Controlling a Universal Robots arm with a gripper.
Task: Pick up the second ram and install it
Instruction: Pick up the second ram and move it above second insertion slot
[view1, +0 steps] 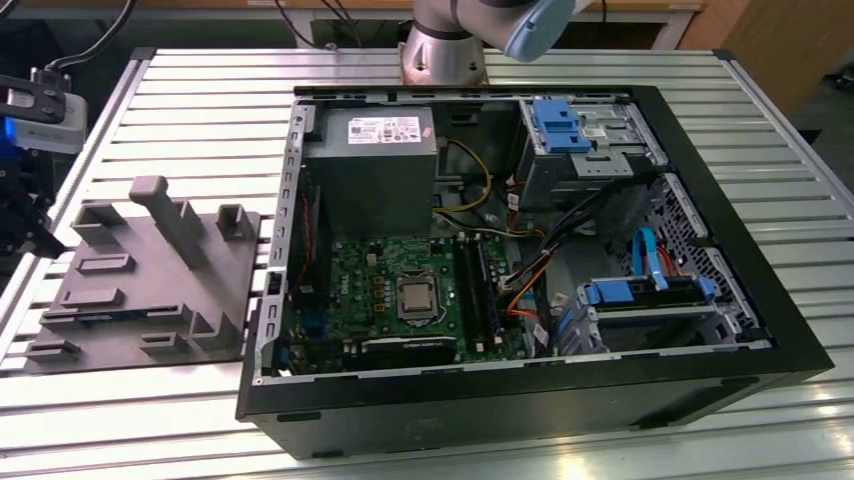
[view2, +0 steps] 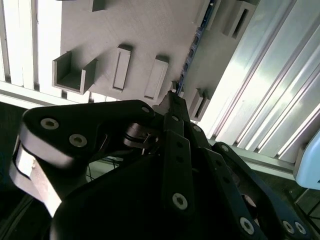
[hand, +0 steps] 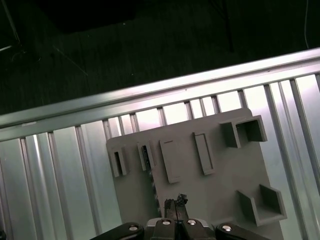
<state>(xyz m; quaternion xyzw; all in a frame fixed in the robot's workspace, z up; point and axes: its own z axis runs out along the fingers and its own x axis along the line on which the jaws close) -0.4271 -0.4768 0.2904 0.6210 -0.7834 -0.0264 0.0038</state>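
The end effector (view2: 172, 100) hangs over the grey tray (view2: 150, 30) on the tabletop (view2: 260, 90), clenched and empty. If it goes down like this, it could bump the second ram (view2: 192, 50) or knock it over. The second ram stands on its thin edge in the tray. Its long side runs straight away from the end effector.

the claw (hand: 175, 204) hangs, its dark fingertips (hand: 169, 207) pressed close together.
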